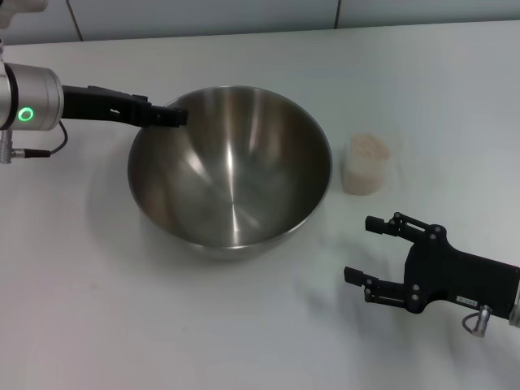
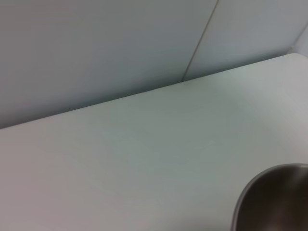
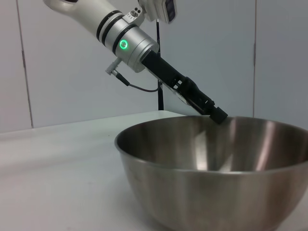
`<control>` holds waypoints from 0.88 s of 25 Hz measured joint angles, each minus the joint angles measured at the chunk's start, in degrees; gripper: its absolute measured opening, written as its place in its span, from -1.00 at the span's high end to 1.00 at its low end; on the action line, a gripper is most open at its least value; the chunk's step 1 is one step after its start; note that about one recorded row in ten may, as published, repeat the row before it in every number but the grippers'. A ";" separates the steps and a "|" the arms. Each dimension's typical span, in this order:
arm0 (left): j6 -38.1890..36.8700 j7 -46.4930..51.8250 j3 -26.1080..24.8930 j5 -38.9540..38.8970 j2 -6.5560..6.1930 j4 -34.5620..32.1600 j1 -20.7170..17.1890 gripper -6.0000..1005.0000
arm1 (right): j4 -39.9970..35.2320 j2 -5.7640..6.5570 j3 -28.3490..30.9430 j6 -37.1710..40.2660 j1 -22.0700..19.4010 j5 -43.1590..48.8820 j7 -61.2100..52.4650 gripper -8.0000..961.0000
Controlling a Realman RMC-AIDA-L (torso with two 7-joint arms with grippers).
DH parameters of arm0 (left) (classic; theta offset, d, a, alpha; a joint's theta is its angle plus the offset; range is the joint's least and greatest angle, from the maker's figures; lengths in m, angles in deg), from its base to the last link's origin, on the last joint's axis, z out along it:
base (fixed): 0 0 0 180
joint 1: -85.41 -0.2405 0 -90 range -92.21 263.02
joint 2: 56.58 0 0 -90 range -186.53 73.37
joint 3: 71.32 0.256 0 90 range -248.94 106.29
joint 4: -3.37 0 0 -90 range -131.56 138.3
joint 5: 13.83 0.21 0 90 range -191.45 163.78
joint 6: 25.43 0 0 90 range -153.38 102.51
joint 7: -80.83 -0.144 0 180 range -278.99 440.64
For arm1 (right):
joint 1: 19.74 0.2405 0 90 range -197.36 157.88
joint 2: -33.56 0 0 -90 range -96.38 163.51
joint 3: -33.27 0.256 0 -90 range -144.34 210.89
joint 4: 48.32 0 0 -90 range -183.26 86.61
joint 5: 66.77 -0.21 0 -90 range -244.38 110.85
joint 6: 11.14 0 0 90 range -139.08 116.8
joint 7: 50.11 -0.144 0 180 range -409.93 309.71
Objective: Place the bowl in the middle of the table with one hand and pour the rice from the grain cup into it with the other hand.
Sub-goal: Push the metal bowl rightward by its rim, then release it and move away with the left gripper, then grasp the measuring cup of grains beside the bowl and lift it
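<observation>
The large steel bowl (image 1: 231, 171) stands on the white table (image 1: 97, 325), near its middle. My left gripper (image 1: 172, 117) reaches in from the left and is open at the bowl's far left rim; the right wrist view shows it (image 3: 217, 114) at that rim of the bowl (image 3: 216, 178). A corner of the bowl (image 2: 276, 197) shows in the left wrist view. The grain cup (image 1: 366, 165), filled with pale rice (image 1: 368, 147), stands upright just right of the bowl. My right gripper (image 1: 362, 249) hovers open in front of the cup, apart from it, holding nothing.
A pale panelled wall (image 1: 244, 16) runs along the table's far edge. Bare tabletop lies in front of the bowl and on the far right behind the cup.
</observation>
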 joint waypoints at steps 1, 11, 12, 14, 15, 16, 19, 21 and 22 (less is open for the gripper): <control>0.00 0.00 -0.07 -0.07 0.03 -0.27 -0.21 -0.74 | 0.00 0.00 0.00 0.00 0.02 0.00 0.00 -0.70; -9.22 -13.41 -3.73 -21.53 -0.79 -2.16 -9.38 -0.74 | 0.00 0.00 0.02 -0.02 0.17 -0.01 0.00 -0.70; -10.66 -15.15 -3.76 -23.87 -0.85 -2.26 -10.91 -0.74 | -0.02 0.00 0.05 -0.02 0.20 -0.03 0.00 -0.70; -13.47 -18.79 -3.77 -27.92 -0.92 -2.38 -14.04 -0.74 | -0.04 0.00 0.12 -0.03 0.30 -0.10 0.00 -0.70; -13.47 -18.79 -3.77 -27.92 -0.92 -2.38 -14.04 -0.74 | -0.04 0.00 0.12 -0.03 0.30 -0.10 0.00 -0.70; -16.71 -23.18 -3.78 -31.22 -0.99 -2.36 -17.31 -0.74 | -0.05 0.00 0.40 -0.05 0.41 -0.14 0.00 -0.70; -21.99 -30.70 -3.78 -35.30 -1.03 -1.64 -22.13 -0.74 | -0.03 0.00 0.60 -0.06 0.43 -0.18 0.00 -0.70; -24.85 -35.74 -3.78 -37.06 -1.03 -0.58 -24.81 -0.74 | -0.02 0.00 0.61 -0.10 0.43 -0.18 0.00 -0.70; -24.85 -35.74 -3.78 -37.06 -1.03 -0.58 -24.81 -0.74 | -0.02 0.00 0.61 -0.10 0.43 -0.18 0.00 -0.70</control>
